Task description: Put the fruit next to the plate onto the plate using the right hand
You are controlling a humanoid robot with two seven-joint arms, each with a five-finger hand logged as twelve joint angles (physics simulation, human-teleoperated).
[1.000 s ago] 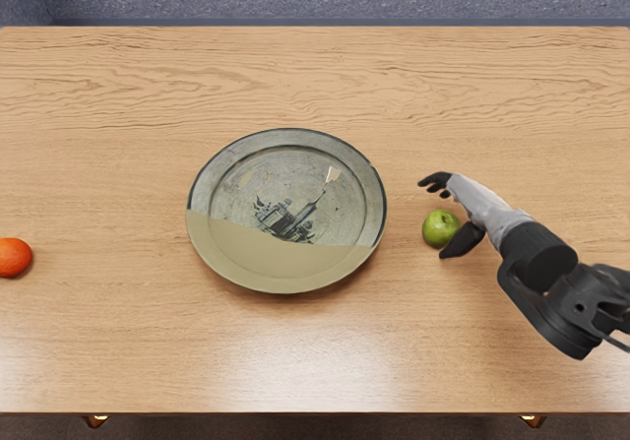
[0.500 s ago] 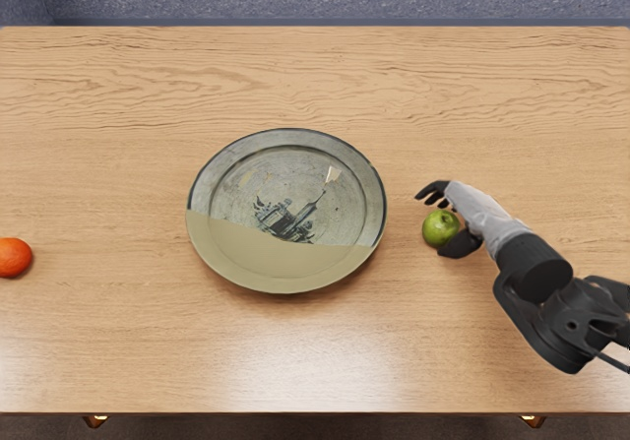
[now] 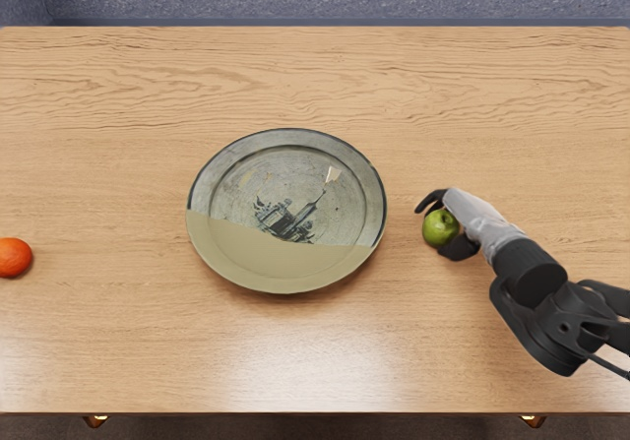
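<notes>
The apple [image 3: 439, 226] sits on the table [image 3: 315, 76] just to the right of the plate [image 3: 194, 192], near its rim but not touching it, with a strip of bare wood between them. It is small, green and round, so it has no long axis to speak of. A small dark dimple with a stalk can be made out on its upper part.

The right hand [image 3: 467, 217] is clamped on the apple from the fruit's right side. Its dark fingers [image 3: 429, 202] curl over the far side and the thumb [image 3: 459, 248] hooks round the near side, both tight against the green skin. The grey palm lies against the apple's right flank. The apple appears to rest on the wood, though whether it is lifted slightly cannot be told. The right arm [image 3: 546, 307] comes in from the lower right, and the forearm slants up and left towards the fruit.

The plate lies flat near the middle of the table, grey-green with a dark drawing at its centre and a plain tan band across its near part. Nothing lies on it.

An orange [image 3: 13, 257] rests at the table's left edge, well apart from the plate and from the hand.
</notes>
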